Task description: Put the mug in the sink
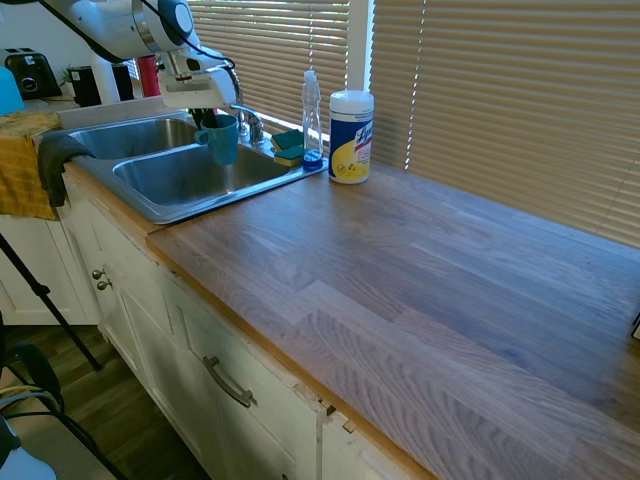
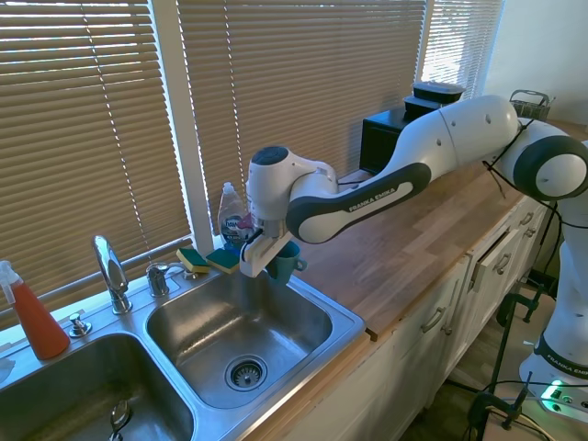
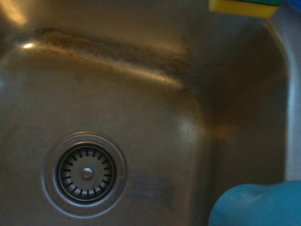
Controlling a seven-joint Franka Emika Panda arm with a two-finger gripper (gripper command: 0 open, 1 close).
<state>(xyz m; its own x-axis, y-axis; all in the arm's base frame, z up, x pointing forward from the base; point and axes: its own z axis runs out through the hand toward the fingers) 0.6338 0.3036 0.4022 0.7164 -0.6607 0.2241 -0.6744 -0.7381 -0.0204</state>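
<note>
**A:** Fingers are clamped on the mug: we see the gripper holding the teal cup by its rim, upright, hanging in the air.

**B:** Where does it hang relative to the sink?

**A:** Over the basin nearer the counter, close to that basin's counter-side wall, away from the faucet. We judge it clear of the steel floor, with open basin straight beneath.

**B:** And the wrist view?

**A:** We look down at the drain, with the mug's blue body at the frame's lower corner. The sponge sits on the far rim, just beside. The coming move, we judge, is straight down.
</note>
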